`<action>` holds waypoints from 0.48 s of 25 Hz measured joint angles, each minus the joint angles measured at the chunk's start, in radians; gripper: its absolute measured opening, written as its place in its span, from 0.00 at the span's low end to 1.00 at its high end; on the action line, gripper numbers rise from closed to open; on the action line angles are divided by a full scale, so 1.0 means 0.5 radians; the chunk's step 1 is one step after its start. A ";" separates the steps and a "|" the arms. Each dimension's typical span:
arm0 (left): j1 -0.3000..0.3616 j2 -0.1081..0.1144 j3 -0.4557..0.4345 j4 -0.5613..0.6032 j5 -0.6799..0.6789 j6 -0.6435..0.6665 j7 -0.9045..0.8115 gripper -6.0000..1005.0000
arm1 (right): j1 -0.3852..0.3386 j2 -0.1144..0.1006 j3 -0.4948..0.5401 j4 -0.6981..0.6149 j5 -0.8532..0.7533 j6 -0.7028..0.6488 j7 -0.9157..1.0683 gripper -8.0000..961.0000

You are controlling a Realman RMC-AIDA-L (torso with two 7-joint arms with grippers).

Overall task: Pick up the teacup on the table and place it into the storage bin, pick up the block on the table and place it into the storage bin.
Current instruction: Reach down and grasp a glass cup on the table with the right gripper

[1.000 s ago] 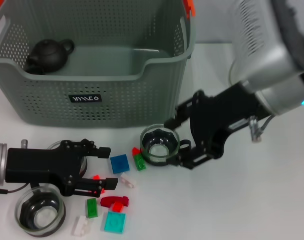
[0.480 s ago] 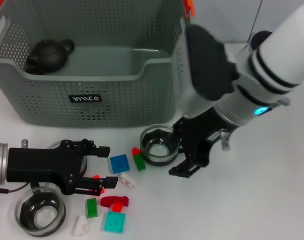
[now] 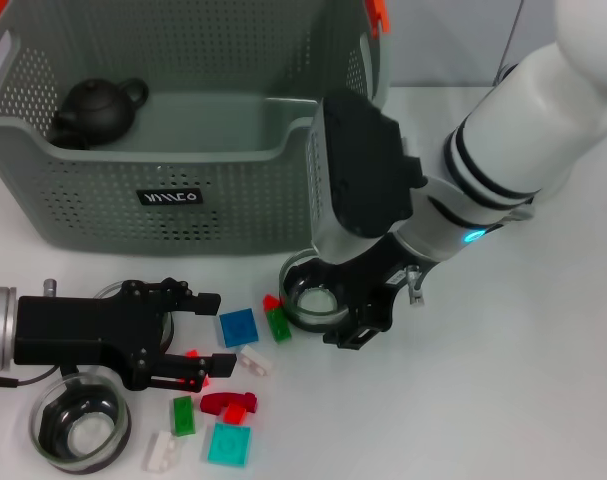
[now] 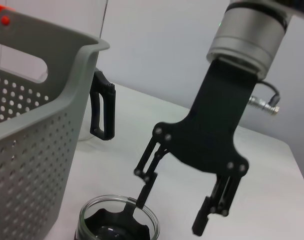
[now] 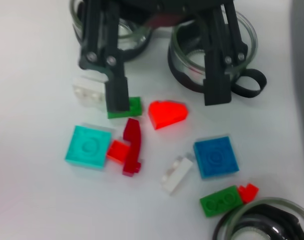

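From the head camera, the grey storage bin (image 3: 183, 150) stands on the white table (image 3: 523, 400), with a dark teapot (image 3: 98, 108) in its far left corner. Just in front of the bin's right end sits a glass teacup (image 3: 316, 292), and the right gripper (image 3: 335, 318) hangs over it, one finger dipped inside the rim and the other outside, spread apart and not clamped. In front of the bin's left half, the left gripper (image 3: 205, 336) lies low over the table, its claw parted, beside a scatter of blocks: a blue block (image 3: 239, 327), a green block (image 3: 279, 324), a teal block (image 3: 229, 444). A second glass cup (image 3: 80, 425) sits well in front of the bin, under the left arm.

The left wrist camera shows the right gripper (image 4: 169, 216) astride the teacup (image 4: 116, 227) rim beside the bin's wall (image 4: 31, 125); contact with the glass is hard to judge.

The right wrist camera shows the left gripper (image 5: 167, 95) open over a red block (image 5: 167, 113), apparently gripping nothing.
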 joint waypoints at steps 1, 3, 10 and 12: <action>0.000 -0.001 0.000 0.000 0.000 -0.001 0.000 0.82 | 0.001 0.000 -0.027 0.016 0.000 0.032 0.000 0.74; 0.000 -0.002 0.000 0.000 0.000 -0.006 0.000 0.82 | 0.004 0.000 -0.076 0.045 -0.001 0.096 0.001 0.74; 0.000 -0.006 0.001 -0.005 0.000 -0.026 0.000 0.82 | 0.018 0.004 -0.201 0.125 -0.010 0.271 0.002 0.74; 0.000 -0.006 0.001 -0.006 0.000 -0.026 0.001 0.82 | 0.033 0.006 -0.221 0.164 -0.011 0.301 0.002 0.74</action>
